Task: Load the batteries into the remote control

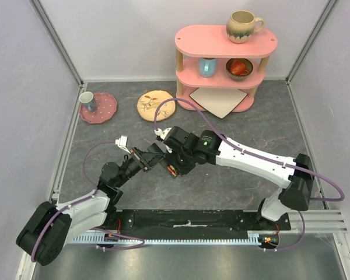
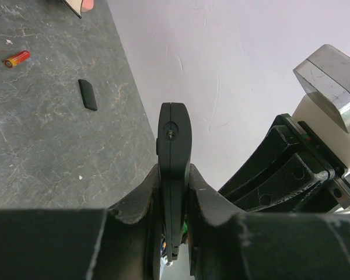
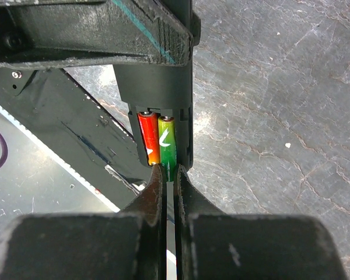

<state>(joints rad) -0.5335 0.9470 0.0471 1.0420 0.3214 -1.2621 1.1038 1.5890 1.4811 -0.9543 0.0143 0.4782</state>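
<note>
My left gripper (image 2: 174, 175) is shut on the black remote control (image 2: 174, 134), holding it edge-on above the table; in the top view they sit mid-table (image 1: 149, 157). In the right wrist view the remote (image 3: 157, 87) shows its open bay with a red-orange battery (image 3: 147, 137) and a green battery (image 3: 167, 143) side by side. My right gripper (image 3: 169, 172) is closed to a narrow gap, its tips pinching the green battery's near end. A loose red-orange battery (image 2: 16, 58) and a small black cover (image 2: 87, 94) lie on the table.
A pink two-tier shelf (image 1: 221, 41) with mugs and a bowl stands at the back right, a white board (image 1: 219, 100) under it. A pink plate (image 1: 105, 111) with a cup and a yellow plate (image 1: 153, 105) lie at the back left.
</note>
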